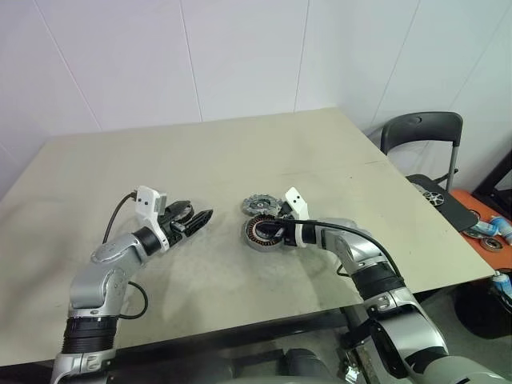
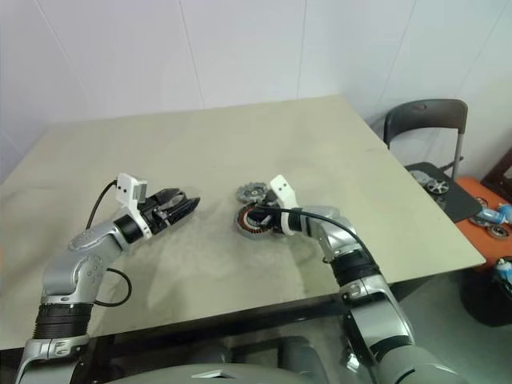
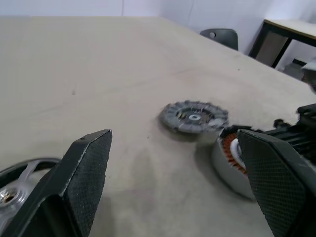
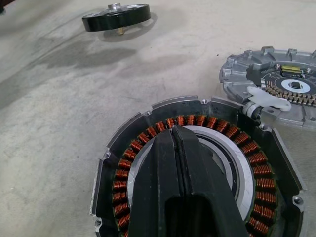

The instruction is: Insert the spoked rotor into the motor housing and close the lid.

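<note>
Reaching in from the right, the right gripper [image 1: 261, 232] has its fingers pressed together over the motor housing [image 4: 197, 173] at table [image 1: 240, 152] centre. The lid [image 1: 260, 206] lies just beyond it. Left gripper [image 1: 200, 218] hovers spread, near-level; the spoked rotor [image 4: 116, 17] lies beneath it.

Even, soft light falls from overhead, bright without harsh glare. The table [image 1: 240, 160] shows only faint, diffuse shadows beneath both arms. Up close, the copper windings of the motor housing [image 4: 197, 148] are sharp, while the right gripper's fingers loom blurred. A dull sheen lies on the tabletop near the lid [image 3: 193, 116].
</note>
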